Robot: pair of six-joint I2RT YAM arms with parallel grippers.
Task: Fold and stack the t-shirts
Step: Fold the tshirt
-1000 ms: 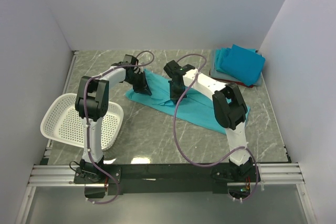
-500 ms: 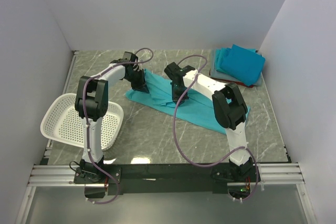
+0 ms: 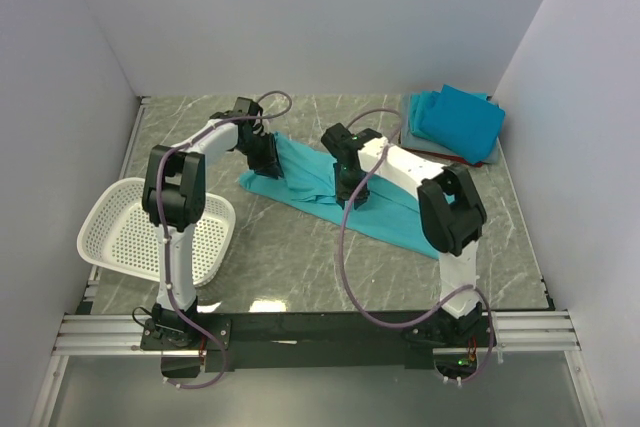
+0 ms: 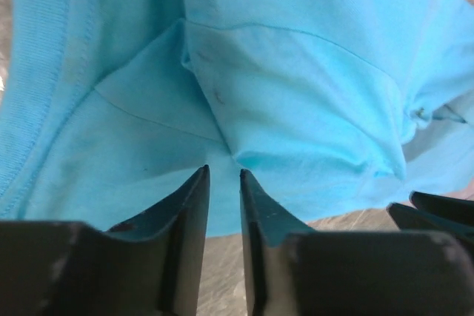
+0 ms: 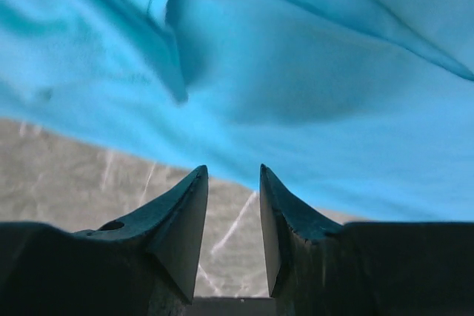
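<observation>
From the top camera, you have one teal t-shirt [image 3: 320, 179] lying loosely spread and creased across the middle of the grey marbled worktop [image 3: 300, 257]. Your left fingers [image 3: 271, 168] are down at its far-left end and your right fingers [image 3: 354, 196] are on its middle, near the front hem. They are too small in this view to judge their gap. In the far right corner sits a stack of folded t-shirts [image 3: 460, 117]. It has teal ones on top, with a pale grey-blue edge [image 3: 414, 141] and a red edge [image 3: 472, 159] showing underneath. The white perforated basket [image 3: 125, 232] stands at the near left, just beside the cloth.

In the left wrist view, your left fingers [image 4: 191, 209] stand slightly parted with a narrow slit between them. Nothing is pinched in the slit. The teal t-shirt fills nearly the whole view beyond the tips. A ribbed collar band [image 4: 33, 79] runs down the left side and stitched seams meet at a fold in the centre. A strip of worktop shows at the lower right, below the cloth's edge.

In the right wrist view, your right fingers [image 5: 178, 220] are open and hold nothing. The marbled worktop is visible through the gap between the tips. The shirt's edge lies just beyond them, and rumpled teal cloth covers the upper part of the view.
</observation>
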